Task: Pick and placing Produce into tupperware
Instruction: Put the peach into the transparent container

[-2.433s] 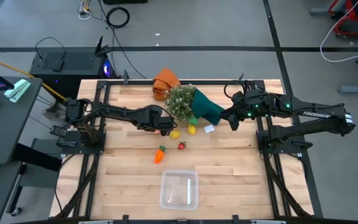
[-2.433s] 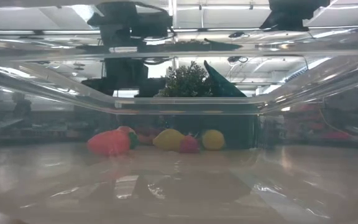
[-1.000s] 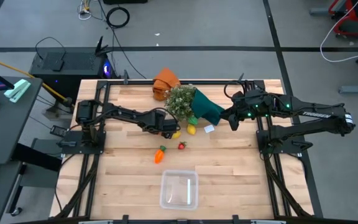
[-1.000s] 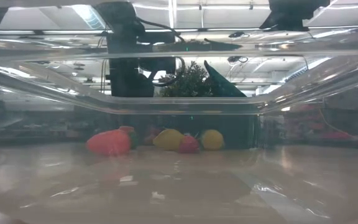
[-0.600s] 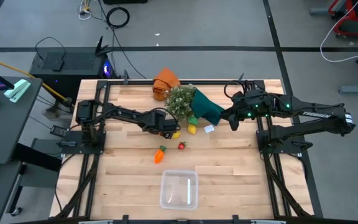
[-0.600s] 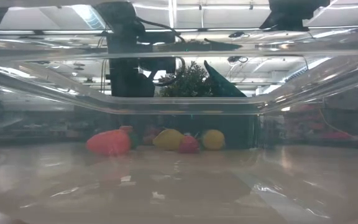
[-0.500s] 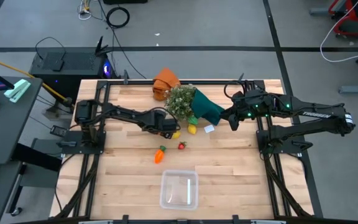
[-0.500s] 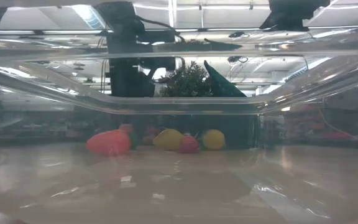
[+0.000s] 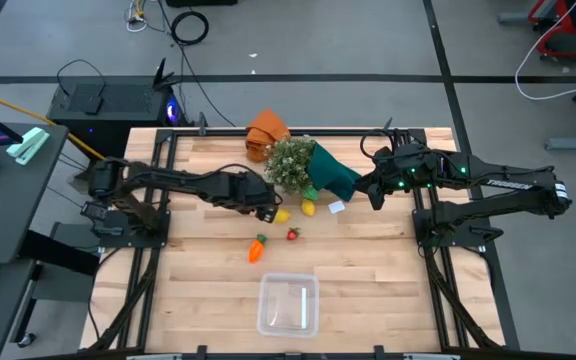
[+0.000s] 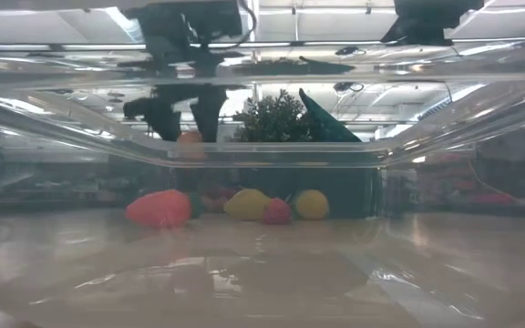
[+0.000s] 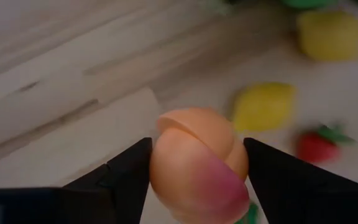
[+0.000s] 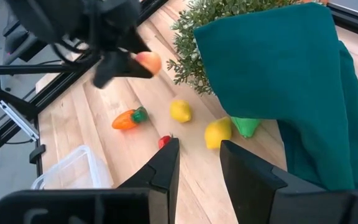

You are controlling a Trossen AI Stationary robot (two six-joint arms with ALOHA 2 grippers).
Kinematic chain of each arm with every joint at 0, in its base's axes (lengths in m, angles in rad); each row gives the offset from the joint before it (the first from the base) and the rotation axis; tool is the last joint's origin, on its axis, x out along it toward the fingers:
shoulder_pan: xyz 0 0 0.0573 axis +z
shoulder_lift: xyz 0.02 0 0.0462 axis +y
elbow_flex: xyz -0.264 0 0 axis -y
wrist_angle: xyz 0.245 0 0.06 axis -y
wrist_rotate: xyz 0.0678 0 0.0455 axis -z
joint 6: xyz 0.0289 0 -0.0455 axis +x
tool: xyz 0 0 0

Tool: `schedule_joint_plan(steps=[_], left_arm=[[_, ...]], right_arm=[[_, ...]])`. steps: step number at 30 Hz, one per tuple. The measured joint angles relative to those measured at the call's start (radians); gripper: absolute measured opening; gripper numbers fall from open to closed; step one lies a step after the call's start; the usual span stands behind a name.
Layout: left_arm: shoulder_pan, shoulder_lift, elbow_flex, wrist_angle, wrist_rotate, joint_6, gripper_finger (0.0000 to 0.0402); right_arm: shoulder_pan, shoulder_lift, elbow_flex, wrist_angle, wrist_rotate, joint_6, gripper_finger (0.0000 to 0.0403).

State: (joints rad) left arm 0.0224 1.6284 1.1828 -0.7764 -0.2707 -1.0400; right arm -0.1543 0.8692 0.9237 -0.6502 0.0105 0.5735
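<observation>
My left gripper [image 9: 266, 205] is shut on the pink-orange peach [image 11: 197, 163], which shows above the table in the low view [image 10: 190, 138]. On the table lie two yellow lemons [image 9: 282, 215] [image 9: 308, 208], the orange carrot [image 9: 257, 248] and the tiny red berry [image 9: 292, 235]. The clear tupperware [image 9: 288, 304] stands near the table's near edge; its wall [image 10: 262, 157] fills the low view. My right gripper [image 12: 197, 168] is mostly closed and waits at the table's right, beside the teal wrap. My left gripper pinches the peach between its two fingers [image 11: 126, 177], one on each side of the fruit's round body [image 11: 166, 155]. The fingers come from above, pointing down [image 10: 203, 109]. The peach is lifted clear of the table and sits at the fingers' free ends.
A bushy plant [image 9: 293, 160] in teal wrap [image 9: 333, 172] lies at the table's far middle, just behind the lemons. An orange cloth [image 9: 266, 132] sits at the far edge. A small white scrap [image 9: 336, 207] lies by the wrap. Bare wood lies between the produce and the tupperware.
My left gripper has risen from table height, taking the peach with it; the peach has been lifted clear of the table. The lemons, carrot and berry have stayed in place.
</observation>
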Motion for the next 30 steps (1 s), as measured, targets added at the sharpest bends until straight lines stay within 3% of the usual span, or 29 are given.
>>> schedule_joint_plan(steps=[6,10,18,30], left_arm=[[-0.039,-0.086,0.000,0.016,0.033,0.005,0.0249],[-0.057,-0.120,0.000,0.058,0.112,0.014,0.0250],[-0.102,-0.127,0.000,0.205,0.230,0.046,0.0253],[-0.154,-0.124,0.000,0.441,0.327,0.201,0.0253]], right_arm=[[0.000,0.000,0.000,0.000,0.000,0.000,0.0085],[0.000,0.000,0.000,0.000,0.000,0.000,0.0085],[0.000,0.000,0.000,0.000,0.000,0.000,0.0085],[0.000,0.000,0.000,-0.002,0.000,-0.001,0.0085]])
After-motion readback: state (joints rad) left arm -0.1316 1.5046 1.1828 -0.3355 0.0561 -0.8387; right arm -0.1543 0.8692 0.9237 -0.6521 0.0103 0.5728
